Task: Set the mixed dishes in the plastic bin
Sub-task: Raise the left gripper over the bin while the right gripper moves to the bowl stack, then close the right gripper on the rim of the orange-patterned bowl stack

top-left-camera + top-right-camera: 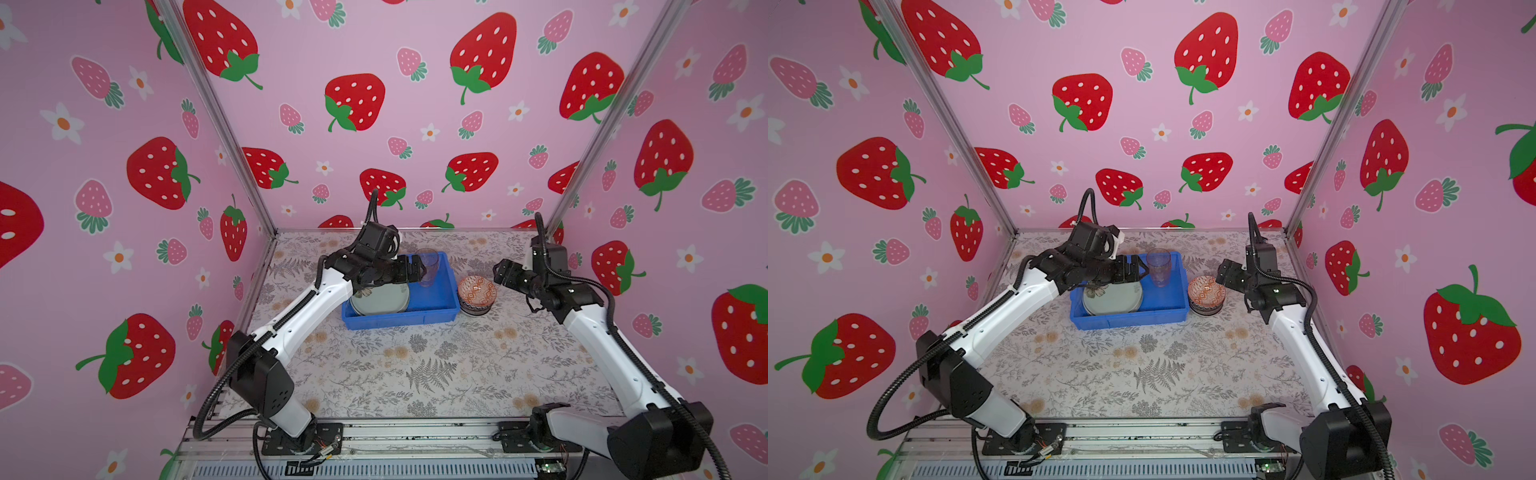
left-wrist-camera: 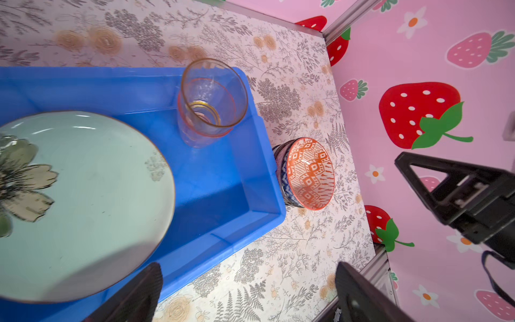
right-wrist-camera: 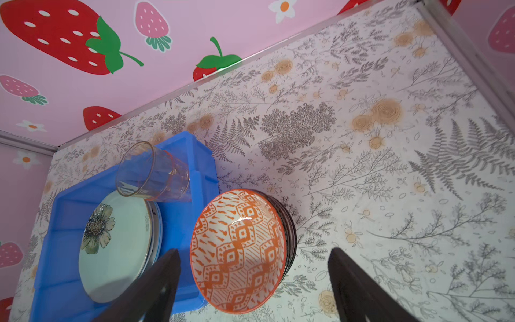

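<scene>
- My left gripper point(image 1: 417, 269) hovers over the bright blue rectangular plastic bin point(image 1: 399, 320), jaws spread wide and holding nothing.
- Under it, in the bin's left half, I see the round pale green plate with a dark flower point(image 1: 380, 300). The right wrist view shows another plate's rim point(image 3: 156, 223) beneath it.
- The tinted clear glass tumbler point(image 1: 428, 266) stands upright in the bin's far right corner, just past my left fingertips.
- Just right of the bin, on the floral-printed tabletop point(image 1: 415, 374), sits a stack of small patterned bowls point(image 1: 474, 308), with the orange-red bowl point(image 1: 477, 290) on top. I cannot tell whether the stack touches the bin's wall.
- My right gripper point(image 1: 500, 272) hangs right of the stack and apart from it, jaws wide, empty.
</scene>
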